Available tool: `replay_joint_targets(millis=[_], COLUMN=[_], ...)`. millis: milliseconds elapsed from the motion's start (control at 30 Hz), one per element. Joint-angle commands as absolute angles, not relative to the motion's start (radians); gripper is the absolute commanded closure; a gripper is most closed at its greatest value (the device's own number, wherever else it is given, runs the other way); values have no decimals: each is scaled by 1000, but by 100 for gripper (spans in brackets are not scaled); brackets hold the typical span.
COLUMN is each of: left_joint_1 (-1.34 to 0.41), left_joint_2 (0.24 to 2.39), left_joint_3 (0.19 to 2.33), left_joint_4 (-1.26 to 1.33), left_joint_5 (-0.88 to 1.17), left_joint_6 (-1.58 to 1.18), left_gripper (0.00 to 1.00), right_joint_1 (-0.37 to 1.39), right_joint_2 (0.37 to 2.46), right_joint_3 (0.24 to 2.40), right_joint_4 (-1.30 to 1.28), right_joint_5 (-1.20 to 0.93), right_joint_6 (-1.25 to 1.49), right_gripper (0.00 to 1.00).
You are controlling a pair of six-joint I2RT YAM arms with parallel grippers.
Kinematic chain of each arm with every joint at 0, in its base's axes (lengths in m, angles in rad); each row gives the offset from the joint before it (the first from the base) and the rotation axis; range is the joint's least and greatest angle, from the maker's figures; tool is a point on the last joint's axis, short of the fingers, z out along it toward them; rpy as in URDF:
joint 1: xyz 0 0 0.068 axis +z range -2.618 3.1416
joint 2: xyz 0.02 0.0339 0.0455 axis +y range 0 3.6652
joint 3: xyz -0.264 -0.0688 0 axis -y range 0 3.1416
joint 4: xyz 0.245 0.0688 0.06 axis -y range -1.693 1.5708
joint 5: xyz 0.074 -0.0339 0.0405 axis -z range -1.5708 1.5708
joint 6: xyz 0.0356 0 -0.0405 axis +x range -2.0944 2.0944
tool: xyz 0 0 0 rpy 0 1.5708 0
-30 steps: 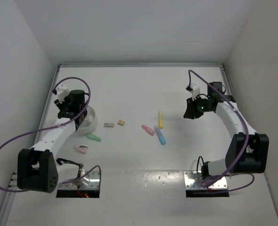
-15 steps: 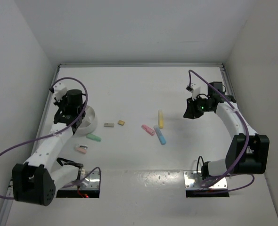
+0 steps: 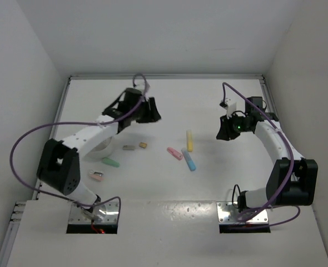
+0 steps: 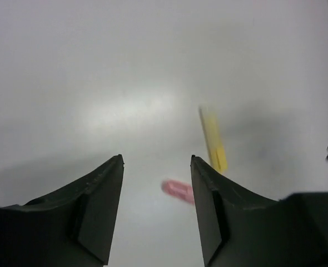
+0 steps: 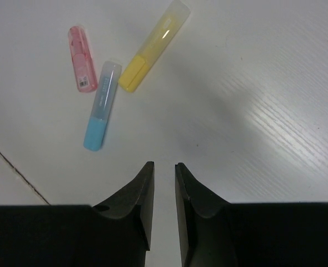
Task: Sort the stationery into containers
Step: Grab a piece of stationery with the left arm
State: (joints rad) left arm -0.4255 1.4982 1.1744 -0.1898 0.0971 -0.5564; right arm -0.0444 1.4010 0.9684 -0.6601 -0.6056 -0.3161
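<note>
markers: yellow marker (image 5: 153,47), pink marker (image 5: 82,58), blue marker (image 5: 102,105); stubby, pastel, clear-capped, lying upper left of the right wrist view
left gripper (image 4: 156,161): jaws wide, empty
right gripper (image 5: 163,166): jaws narrow, empty

White bench (image 3: 169,105), stuff scattered on it: yellow marker (image 3: 189,140), pink marker (image 3: 174,153) and blue marker (image 3: 189,160) bunched mid-bench. Grey block (image 3: 128,148) and tan block (image 3: 143,145) sit side by side further left. Green marker (image 3: 110,162) plus a pinkish item (image 3: 96,176) (pen, maybe) lie near the half-hidden bowl (image 3: 105,149).
</note>
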Motion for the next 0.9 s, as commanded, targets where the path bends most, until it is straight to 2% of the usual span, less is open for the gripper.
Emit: replay_joint_targets(millis=[0,33,67,133,167,367,567,633,867], left_joint_1=[-520,-534,-572,-619,-671,-808,-862,-871,-904], left_joint_2=[1548,1558,1569,1606,1620,1782,1888,1902,1951], left_joint_3=[1155,1144,1144,1155,1164,1296,1371,1371,1445], left_joint_4=[-270,-270,-270,-270,-270,-270,-291,-316,-402], left_joint_5=[190,117,83,-3,-26,-20,5,-15,-81], left_joint_6=[-609,-664,-692,-765,-784,-815,-819,-844,-916], left_gripper=[42,42,50,56,63,62,62,55,53], right_joint_1=[-51,-51,-51,-51,-51,-51,-51,-51,-51], right_joint_2=[1382,1382,1382,1382,1382,1393,1393,1393,1393], right_joint_3=[1006,1006,1006,1006,1006,1006,1006,1006,1006], right_joint_4=[-650,-650,-650,-650,-650,-650,-650,-650,-650], right_joint_5=[-627,-627,-627,-618,-618,-607,-598,-598,-598], right_joint_6=[-337,-337,-337,-337,-337,-328,-328,-328,-328], right_gripper=[78,78,78,77,77,69,69,69,69])
